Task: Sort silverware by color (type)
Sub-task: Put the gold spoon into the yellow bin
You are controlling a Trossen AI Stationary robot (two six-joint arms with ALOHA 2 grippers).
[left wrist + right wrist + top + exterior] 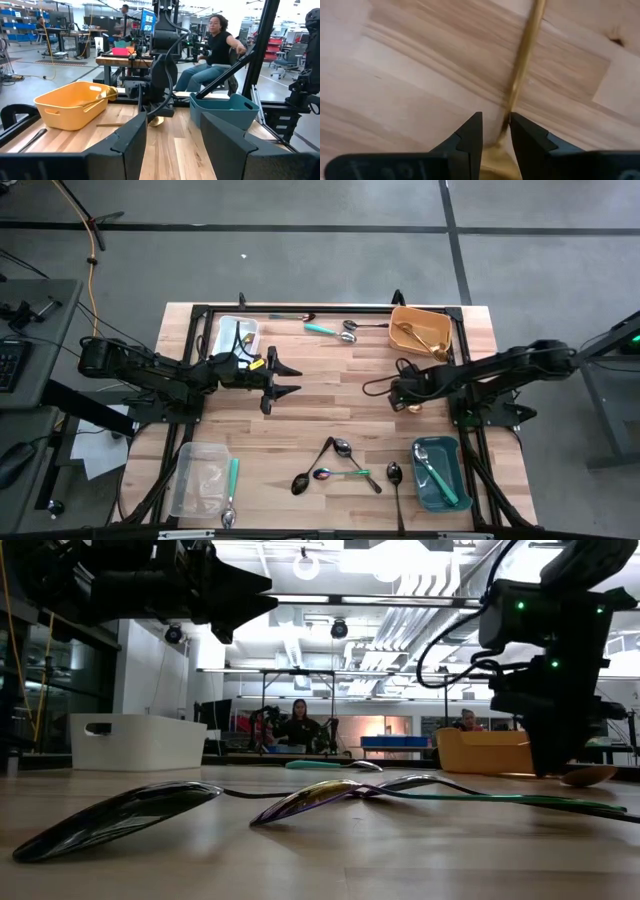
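Floor (300, 260): grey concrete with dark seams.
Ceiling (380, 600): bright strip lights, exposed pipes.
Far room: workbenches (120, 60), a seated person (215, 50).

this is a robotics lab or engineering workshop, an open industrial hall rather than a home. the landmark is the butcher-block table (330, 370) in a black metal frame, standing on a grey concrete floor (300, 260) marked with dark tape lines. beside the table, cables (92, 240) trail across the floor. beyond the table, the low view shows exposed white ducts and pipes (400, 600) under a high ceiling. behind the table a seated person (212, 52) works among more benches, another person (298, 725) sits at a far workstation, and blue storage bins (15, 22) fill shelves.
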